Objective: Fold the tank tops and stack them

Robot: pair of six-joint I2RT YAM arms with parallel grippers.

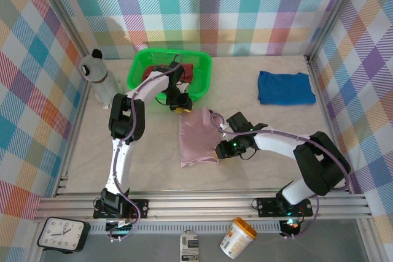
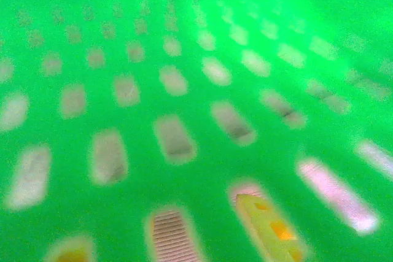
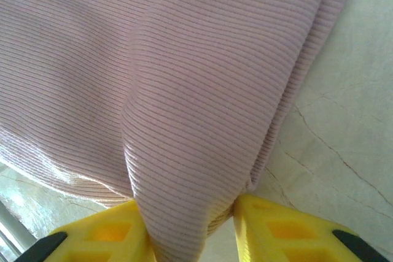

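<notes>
The dusty pink tank top [image 1: 198, 136] lies half folded on the table's middle. My right gripper [image 1: 222, 149] is at its lower right edge. In the right wrist view its yellow fingers [image 3: 276, 228] stand part open around a raised ridge of the pink ribbed cloth [image 3: 184, 121]. The blue tank top [image 1: 285, 87] lies folded at the back right. The dark red tank top [image 1: 188, 70] sits in the green basket [image 1: 138, 75]. My left gripper [image 1: 178, 107] hangs by the basket's front wall [image 2: 202, 170]; through the wall's slots I see both yellow fingers [image 2: 270, 228] and pink cloth [image 2: 172, 234].
A clear bottle with a panda-like cap [image 1: 97, 77] stands left of the basket. Checkered walls close in the table on three sides. The metal rail [image 1: 202, 202] carrying the arm bases runs along the near edge.
</notes>
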